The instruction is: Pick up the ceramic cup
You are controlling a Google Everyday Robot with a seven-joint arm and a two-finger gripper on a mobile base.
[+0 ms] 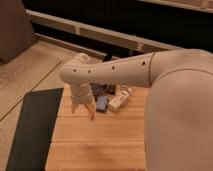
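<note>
My gripper [86, 109] hangs from the cream arm [115, 72] over the left part of the wooden table [100, 145], pointing down at the boards. No small white ceramic cup shows; it is hidden or out of view. Just right of the gripper lies a small dark object [102, 103], and beside that a cream-white bottle [120, 100] on its side. Nothing shows in the gripper.
More dark objects [102, 89] sit behind the arm near the table's far edge. A black mat [30, 125] lies on the floor to the left of the table. My arm's large body [180, 115] fills the right side. A dark counter with a pale rail [110, 35] runs behind.
</note>
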